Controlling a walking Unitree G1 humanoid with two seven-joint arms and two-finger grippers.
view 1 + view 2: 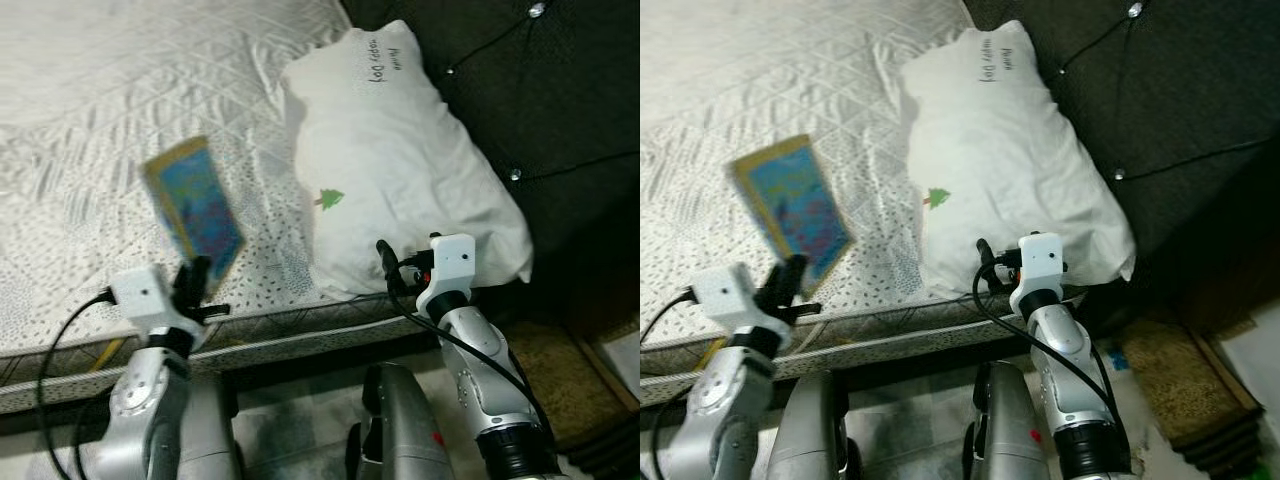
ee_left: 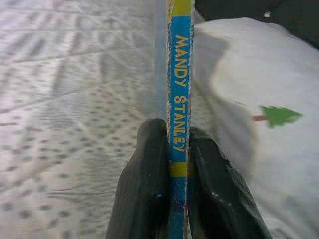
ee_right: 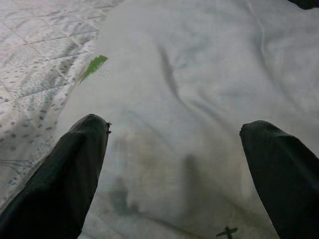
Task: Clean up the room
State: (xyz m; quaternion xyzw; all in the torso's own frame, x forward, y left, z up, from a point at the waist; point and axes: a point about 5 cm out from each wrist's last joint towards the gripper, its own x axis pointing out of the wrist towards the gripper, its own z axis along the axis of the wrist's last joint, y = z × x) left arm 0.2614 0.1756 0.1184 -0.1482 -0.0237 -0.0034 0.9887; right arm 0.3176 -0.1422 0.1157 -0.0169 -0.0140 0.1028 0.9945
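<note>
Nearest you, your left claw [image 1: 196, 283] is pinching a thin blue book [image 1: 195, 208] by its lower edge, holding it up tilted above the near part of the bed [image 1: 120, 90]. In the left wrist view its two fingers [image 2: 142, 194] press on either side of the spine, where you can read "MANDY STANLEY" in yellow letters. Your right claw [image 3: 174, 169] is spread wide and holds nothing, hovering just at the near end of the white pillow [image 1: 400, 150].

You look to be mid-carry: the book is off the bed and now needs a proper place, so your next move is probably to lower it and lay it flat on the bed beside the pillow, keeping the grip firm because the book is thin and held low.

Farther off, the pillow bears a small green tree print [image 1: 329, 198] and handwriting near its far end, too small to read surely. Behind it stands a dark tufted headboard [image 1: 540, 90].
</note>
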